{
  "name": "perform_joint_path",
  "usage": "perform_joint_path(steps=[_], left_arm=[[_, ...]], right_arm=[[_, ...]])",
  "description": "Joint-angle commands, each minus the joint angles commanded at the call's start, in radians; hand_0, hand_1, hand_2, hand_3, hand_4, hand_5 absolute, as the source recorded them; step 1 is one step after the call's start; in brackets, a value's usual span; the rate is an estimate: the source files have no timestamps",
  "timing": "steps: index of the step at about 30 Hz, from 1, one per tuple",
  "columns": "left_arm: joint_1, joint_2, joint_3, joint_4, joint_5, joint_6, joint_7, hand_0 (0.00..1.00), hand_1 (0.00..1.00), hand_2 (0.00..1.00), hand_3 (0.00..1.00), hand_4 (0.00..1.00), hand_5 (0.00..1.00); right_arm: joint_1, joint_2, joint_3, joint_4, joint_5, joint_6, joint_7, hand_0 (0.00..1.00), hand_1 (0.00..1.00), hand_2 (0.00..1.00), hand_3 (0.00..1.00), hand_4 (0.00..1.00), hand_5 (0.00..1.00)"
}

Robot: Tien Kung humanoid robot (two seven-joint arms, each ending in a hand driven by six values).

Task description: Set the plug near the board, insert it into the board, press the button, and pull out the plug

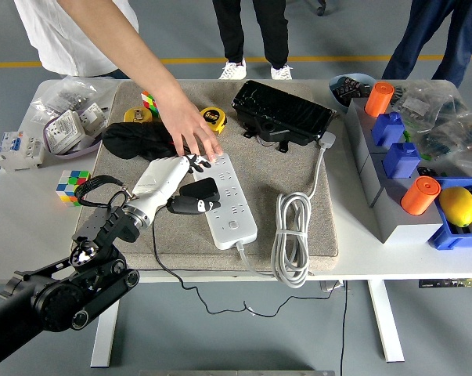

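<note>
A white power strip (231, 205) lies lengthwise on the beige mat (329, 227). My left hand (185, 177) reaches in from the lower left to the strip's left edge. Its thumb and palm are part open around the black plug (198, 199), which touches that left side. The plug's thin black cable (154, 246) trails off the table's front edge. A person's hand (190, 131) rests over the strip's far end, right above my outstretched fingertips (195, 163). My right arm is out of view.
The strip's grey cord lies coiled (292, 235) to its right. A black case (282, 113), yellow tape measure (213, 117) and black cloth (135, 142) sit behind. A colour cube (72, 184) is at left. Blue bins, orange cylinders (419, 194) and a lemon (457, 205) stand right.
</note>
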Motion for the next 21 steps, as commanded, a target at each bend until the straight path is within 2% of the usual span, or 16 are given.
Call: perform_joint_path(steps=[1, 6, 7, 12, 13, 18, 19, 21], left_arm=[[-0.002, -0.001, 0.001, 0.005, 0.002, 0.0, 0.003, 0.475, 0.566, 0.558, 0.576, 0.877, 0.206], [-0.007, -0.005, 0.006, 0.019, -0.007, 0.011, -0.003, 0.475, 0.566, 0.558, 0.576, 0.877, 0.206], [-0.008, -0.006, 0.007, 0.022, -0.007, 0.017, -0.006, 0.333, 0.476, 0.493, 0.542, 0.792, 0.137], [-0.014, -0.009, 0.015, 0.034, -0.01, 0.035, -0.01, 0.333, 0.476, 0.493, 0.542, 0.792, 0.137], [-0.014, -0.01, 0.017, 0.037, -0.009, 0.038, -0.01, 0.275, 0.417, 0.43, 0.54, 0.761, 0.077], [-0.016, -0.011, 0.021, 0.045, -0.018, 0.04, -0.006, 0.275, 0.417, 0.43, 0.54, 0.761, 0.077], [-0.017, -0.011, 0.021, 0.045, -0.02, 0.038, -0.005, 0.247, 0.381, 0.371, 0.524, 0.742, 0.05], [-0.018, -0.01, 0.021, 0.043, -0.022, 0.033, -0.003, 0.247, 0.381, 0.371, 0.524, 0.742, 0.05]], right_arm=[[0.0, 0.0, 0.0, 0.0, 0.0, 0.0, 0.0, 0.614, 0.609, 0.565, 0.537, 0.668, 0.173], [0.0, 0.0, 0.002, 0.0, -0.001, 0.0, 0.001, 0.614, 0.609, 0.565, 0.537, 0.668, 0.173], [0.0, -0.001, 0.001, 0.0, -0.001, 0.0, 0.001, 0.613, 0.609, 0.566, 0.537, 0.67, 0.172], [0.001, 0.0, 0.001, 0.001, -0.002, 0.0, 0.001, 0.613, 0.609, 0.566, 0.537, 0.67, 0.172], [0.001, 0.0, 0.001, 0.001, -0.002, 0.0, 0.0, 0.614, 0.609, 0.566, 0.537, 0.67, 0.172], [0.0, 0.0, 0.002, 0.002, -0.004, 0.0, 0.0, 0.614, 0.609, 0.566, 0.537, 0.67, 0.172], [0.0, -0.001, 0.002, 0.002, -0.005, 0.0, 0.0, 0.613, 0.609, 0.565, 0.536, 0.669, 0.172], [0.001, -0.001, 0.003, 0.002, -0.005, 0.0, 0.0, 0.613, 0.609, 0.565, 0.536, 0.669, 0.172]])
